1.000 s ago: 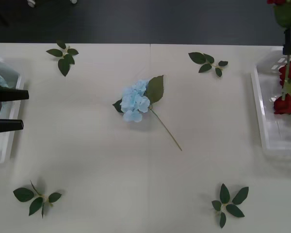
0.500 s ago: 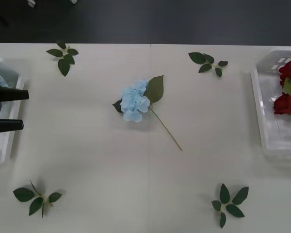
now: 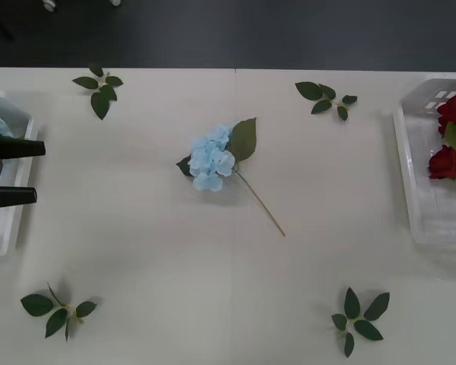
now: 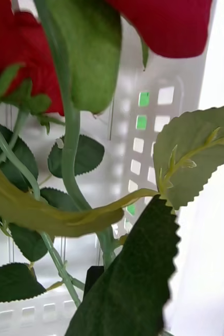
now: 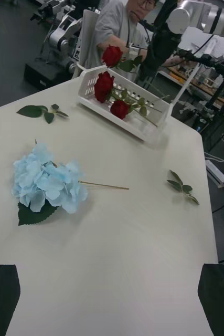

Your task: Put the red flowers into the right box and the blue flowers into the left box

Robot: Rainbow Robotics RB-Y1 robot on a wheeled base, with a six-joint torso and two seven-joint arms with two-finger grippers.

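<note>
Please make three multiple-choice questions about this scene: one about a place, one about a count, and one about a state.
1. Where does the blue flower outside the boxes lie?
A. at the table's middle
B. against the right box
C. at the table's near edge

2. How many leaf sprigs lie on the table in the front view?
A. two
B. four
C. six

3. How is the left tool?
A. shut on a blue flower
B. shut on a leaf sprig
C. open, holding nothing

Answers:
1 A: the blue flower lies mid-table, far from both boxes.
2 B: there is one sprig near each corner: far left, far right, near left, near right.
3 C: the left tool is over the left box, its fingers apart with nothing between them.
</note>
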